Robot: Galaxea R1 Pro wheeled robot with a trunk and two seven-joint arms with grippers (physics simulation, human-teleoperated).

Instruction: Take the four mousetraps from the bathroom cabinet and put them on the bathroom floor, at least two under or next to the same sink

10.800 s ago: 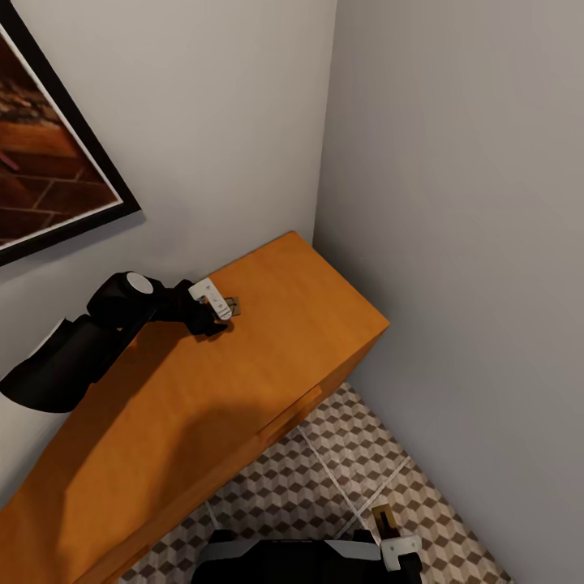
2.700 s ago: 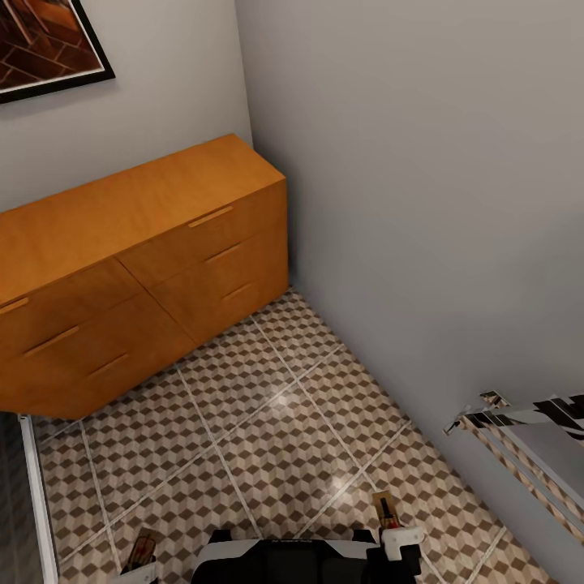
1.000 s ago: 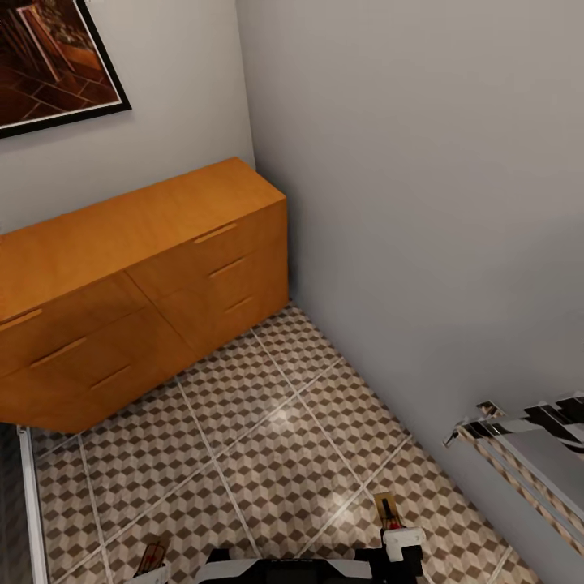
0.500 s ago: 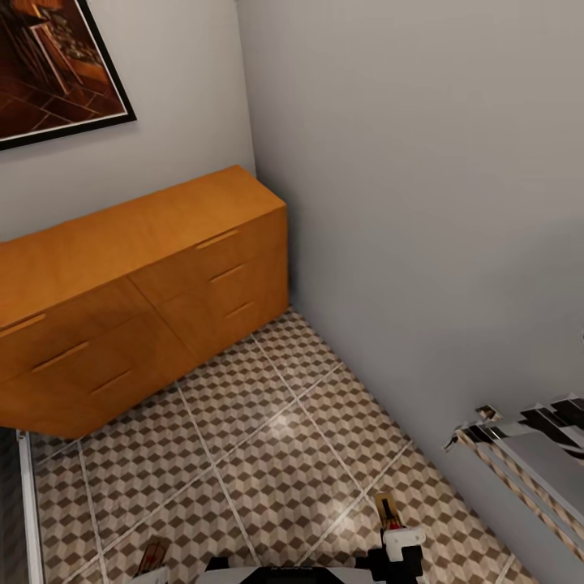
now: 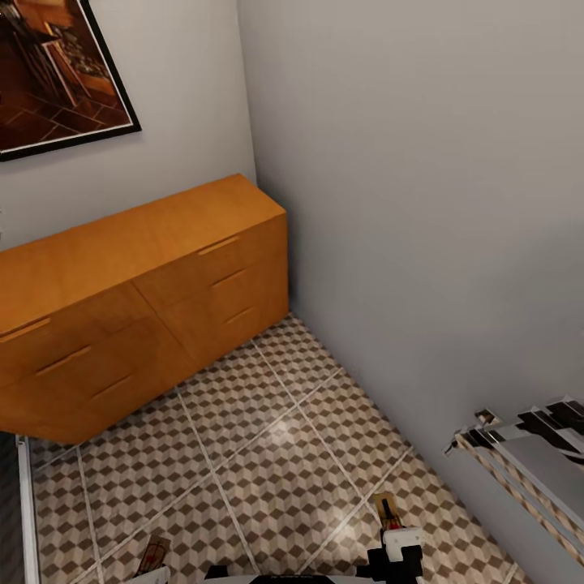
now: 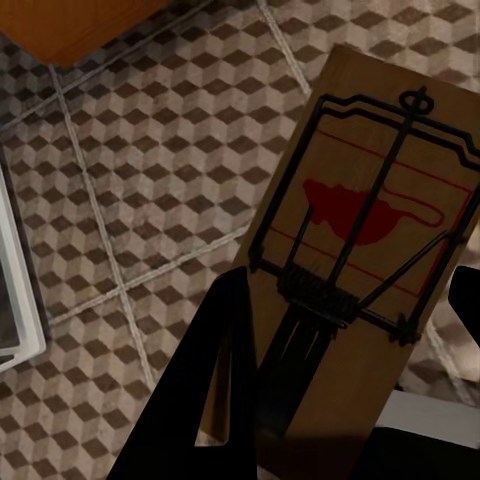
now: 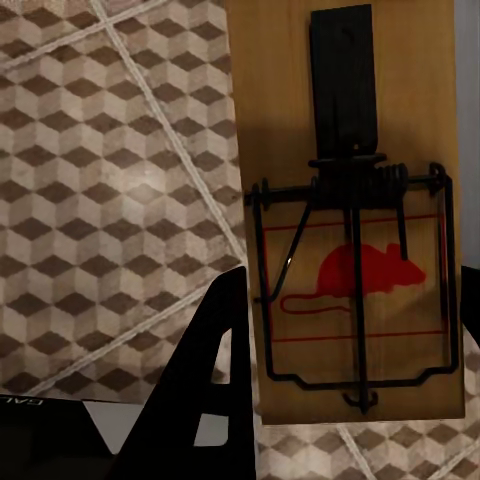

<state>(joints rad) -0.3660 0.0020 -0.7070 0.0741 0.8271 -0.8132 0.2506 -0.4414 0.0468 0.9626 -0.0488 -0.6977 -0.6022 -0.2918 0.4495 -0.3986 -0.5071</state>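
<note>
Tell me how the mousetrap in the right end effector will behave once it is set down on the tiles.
The mousetrap looks like a flat wooden board, so it will probably lie stable and neither roll nor tip. It seems stiff and light. On the glossy bathroom floor it may slide if nudged.

There's a dark framed picture (image 5: 57, 73) up on the gray wall (image 5: 405, 178), and a striped towel rack (image 5: 527, 454) sticking out low on the right side.
</note>
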